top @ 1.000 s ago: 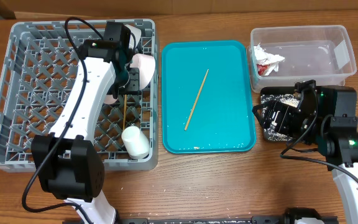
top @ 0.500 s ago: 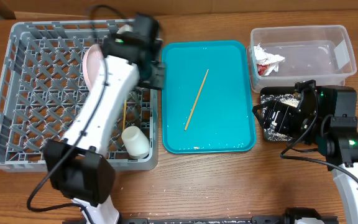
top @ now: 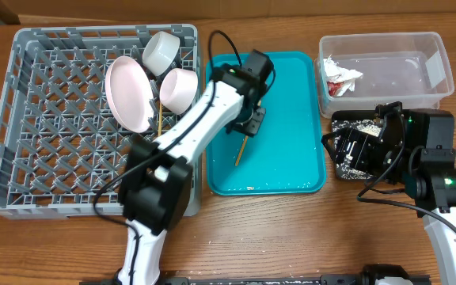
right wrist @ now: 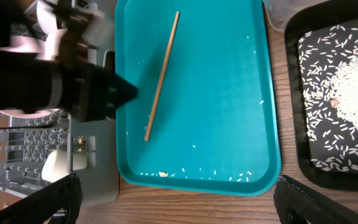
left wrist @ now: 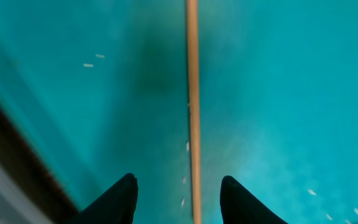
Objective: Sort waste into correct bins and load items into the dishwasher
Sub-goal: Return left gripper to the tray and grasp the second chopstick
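A thin wooden chopstick (top: pixel 239 155) lies diagonally on the teal tray (top: pixel 291 150). My left gripper (top: pixel 248 119) hovers low over it, open and empty. In the left wrist view the chopstick (left wrist: pixel 192 112) runs between the two fingertips (left wrist: pixel 179 193). The grey dish rack (top: pixel 46 119) holds the pinkish plate (top: pixel 129 93) on edge, two white bowls (top: pixel 163 50) (top: pixel 179 87) and a second chopstick (top: pixel 159 127). The right wrist view shows the white cup (right wrist: pixel 56 164) in the rack. My right gripper (top: pixel 347 150) is open and empty over the black tray (right wrist: pixel 294 93) of rice.
The clear tub (top: pixel 402 71) at the back right holds the red-and-white wrapper (top: pixel 340 77). Loose rice grains (right wrist: pixel 241 177) and a small brown lump (right wrist: pixel 163 174) lie along the teal tray's front edge. My left arm crosses the rack's right side.
My left arm has swung right from over the rack to the teal tray, and its open gripper now straddles the chopstick. The right arm has not moved.
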{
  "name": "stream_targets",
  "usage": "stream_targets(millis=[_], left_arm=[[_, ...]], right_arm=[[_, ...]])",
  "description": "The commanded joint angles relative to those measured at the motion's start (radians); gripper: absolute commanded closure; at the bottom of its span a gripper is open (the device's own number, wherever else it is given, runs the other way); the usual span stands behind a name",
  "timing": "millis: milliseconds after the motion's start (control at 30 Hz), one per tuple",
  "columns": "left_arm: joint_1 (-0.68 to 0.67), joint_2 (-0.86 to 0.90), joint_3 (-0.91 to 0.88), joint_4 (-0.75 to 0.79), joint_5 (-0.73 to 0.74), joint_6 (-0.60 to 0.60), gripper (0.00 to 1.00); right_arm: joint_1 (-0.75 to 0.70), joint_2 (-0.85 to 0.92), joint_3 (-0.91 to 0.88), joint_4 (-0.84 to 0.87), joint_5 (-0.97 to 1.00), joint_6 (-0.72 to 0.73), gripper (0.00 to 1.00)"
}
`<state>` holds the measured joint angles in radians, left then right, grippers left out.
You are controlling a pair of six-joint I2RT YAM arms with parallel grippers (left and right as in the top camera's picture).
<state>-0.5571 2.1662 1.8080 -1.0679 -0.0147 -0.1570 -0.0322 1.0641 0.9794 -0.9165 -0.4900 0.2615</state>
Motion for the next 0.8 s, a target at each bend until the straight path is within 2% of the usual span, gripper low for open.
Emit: stream_targets(millis=[0,267,533,633,767], left_arm=[[-0.015,0.056,0.013,0.008,0.005,-0.011,0.55],[-0.015,0.113,0.012,0.037,0.005,-0.039,0.56],[-0.034,0.168,0.011,0.06,-0.006,-0.049,0.62],[-0.041,0.187,0.01,0.059,-0.044,-0.05,0.68],[-0.039,0.188,0.008,0.061,-0.049,-0.053,0.94]], right_arm=[[-0.003,-0.005,0.003,0.005,0.004,-0.004,0.0],[-0.003,-0.005,0.003,0.005,0.004,-0.004,0.0],[-0.003,-0.005,0.003,0.005,0.004,-0.004,0.0],[-0.003,-0.005,0.003,0.005,0.004,-0.004,0.0],[-0.003,-0.005,0.003,0.005,0.004,-0.004,0.0]])
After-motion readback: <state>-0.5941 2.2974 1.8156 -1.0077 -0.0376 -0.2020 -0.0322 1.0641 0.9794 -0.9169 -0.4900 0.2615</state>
